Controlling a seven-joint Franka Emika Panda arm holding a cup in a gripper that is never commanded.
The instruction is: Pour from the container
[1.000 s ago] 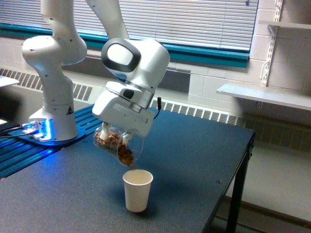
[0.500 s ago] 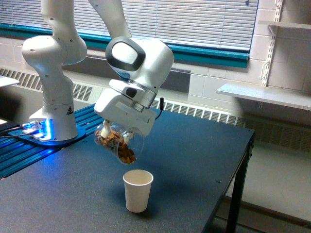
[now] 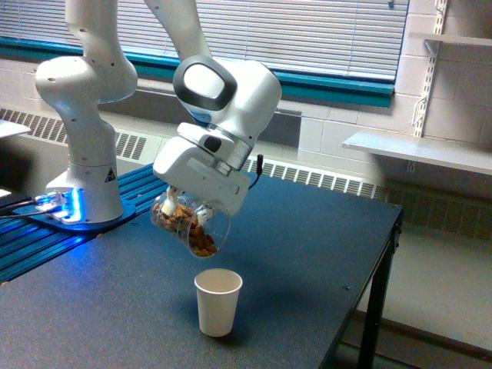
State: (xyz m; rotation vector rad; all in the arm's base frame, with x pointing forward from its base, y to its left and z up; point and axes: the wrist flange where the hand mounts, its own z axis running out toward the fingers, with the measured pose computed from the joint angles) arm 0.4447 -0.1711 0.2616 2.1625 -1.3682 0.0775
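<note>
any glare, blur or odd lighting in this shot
Exterior view: a blue glow at the arm's base tints the table edge; the clear container in the gripper looks soft, with pale glints; the paper cup is sharper, evenly lit.

White robot arm over a dark bench [image 3: 307,254], end effector [image 3: 187,215] gripping a clear container [image 3: 192,227] of brown nut-like pieces, tilted mouth-down toward the exterior view's right, above an upright off-white paper cup [image 3: 217,301], apart from it.
</note>
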